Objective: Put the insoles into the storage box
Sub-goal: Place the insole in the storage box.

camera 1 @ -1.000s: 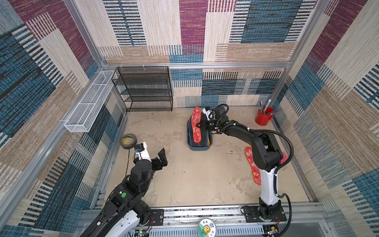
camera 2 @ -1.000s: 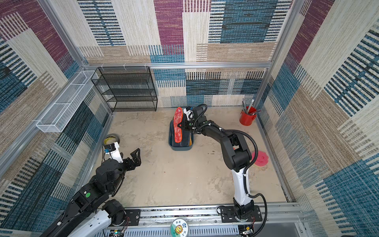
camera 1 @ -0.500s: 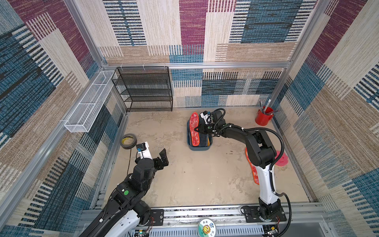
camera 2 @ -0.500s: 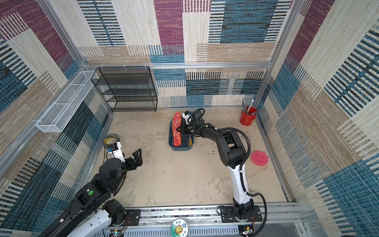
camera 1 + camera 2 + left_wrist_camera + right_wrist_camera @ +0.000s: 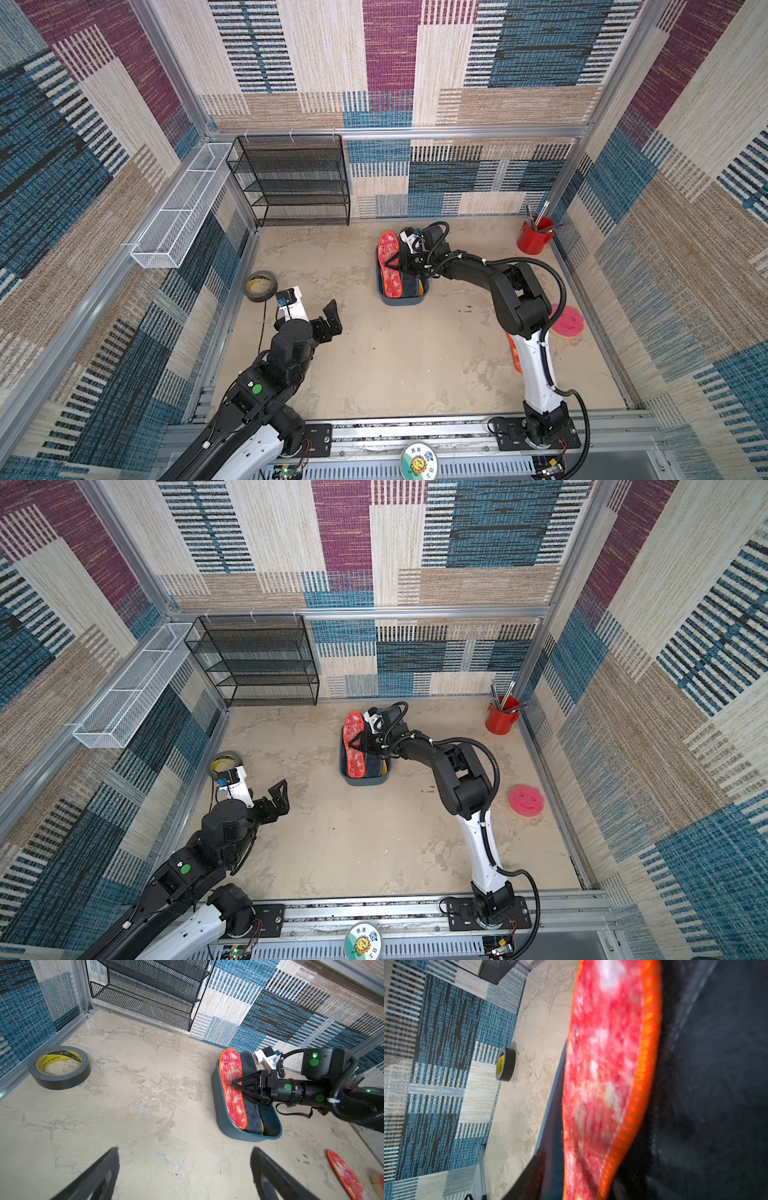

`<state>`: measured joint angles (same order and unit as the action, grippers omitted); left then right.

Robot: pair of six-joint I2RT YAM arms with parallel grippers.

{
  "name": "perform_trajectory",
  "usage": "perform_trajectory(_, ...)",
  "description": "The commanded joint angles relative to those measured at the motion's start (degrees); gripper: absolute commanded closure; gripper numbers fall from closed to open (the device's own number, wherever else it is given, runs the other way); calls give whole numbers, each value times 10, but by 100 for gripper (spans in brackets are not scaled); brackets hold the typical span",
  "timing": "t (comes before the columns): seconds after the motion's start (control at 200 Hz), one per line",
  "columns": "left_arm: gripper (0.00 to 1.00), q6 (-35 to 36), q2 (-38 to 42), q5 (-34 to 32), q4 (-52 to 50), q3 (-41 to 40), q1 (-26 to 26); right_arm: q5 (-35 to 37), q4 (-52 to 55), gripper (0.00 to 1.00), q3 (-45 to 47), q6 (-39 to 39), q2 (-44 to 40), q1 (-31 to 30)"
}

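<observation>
The teal storage box (image 5: 399,300) (image 5: 361,781) (image 5: 239,1136) stands mid-floor toward the back. A red-white mottled insole (image 5: 390,253) (image 5: 354,729) (image 5: 228,1064) (image 5: 604,1064) with orange edging stands on edge against its left wall, toe above the rim. Dark insoles (image 5: 251,1109) and a sliver of a yellow one (image 5: 262,1126) lie beside it inside. My right gripper (image 5: 394,266) (image 5: 356,744) (image 5: 236,1086) straddles the red insole with jaws parted; one finger (image 5: 529,1176) stands clear of it. A second red insole (image 5: 514,353) (image 5: 345,1174) lies by the right arm's base. My left gripper (image 5: 332,320) (image 5: 279,798) (image 5: 185,1149) hangs open over bare floor.
A tape roll (image 5: 260,285) (image 5: 59,1068) lies at the left wall. A black mesh shelf (image 5: 299,183) stands at the back, with a white wire basket (image 5: 178,216) on the left wall. At the right are a red tool cup (image 5: 534,241) and a pink round object (image 5: 567,322).
The right gripper brought the red insole down into the box, then parted its jaws from shut. The insole now leans on the box wall. The left arm has barely moved.
</observation>
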<state>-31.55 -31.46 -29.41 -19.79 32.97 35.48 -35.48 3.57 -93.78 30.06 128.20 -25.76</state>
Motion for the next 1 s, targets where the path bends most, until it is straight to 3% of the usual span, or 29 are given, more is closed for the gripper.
perform_trajectory(0.0, 1, -7, -3, 9, 21, -2, -2, 44, 38, 15, -13, -19, -21, 1)
perform_trajectory(0.03, 1, -7, -4, 9, 23, -2, -2, 50, 47, 0, -14, -22, -26, 1)
perform_trajectory(0.336, 1, -3, -15, 18, 43, -5, -5, 135, 124, 2, 18, -50, -128, -6)
perform_trajectory(0.521, 1, 8, -32, 28, 81, -7, -6, 286, 181, 2, 165, -74, -269, 7)
perform_trajectory(0.616, 1, 14, -50, 37, 108, -8, -7, 371, 221, 2, 265, -41, -347, 39)
perform_trajectory(0.766, 1, 22, -93, 63, 158, -7, -11, 403, 224, 2, 421, 17, -472, 109)
perform_trajectory(0.876, 1, 22, -121, 85, 182, -3, -15, 483, 241, 2, 468, 52, -529, 123)
perform_trajectory(0.997, 1, 16, -144, 109, 204, -5, -22, 495, 227, 2, 509, 75, -551, 164)
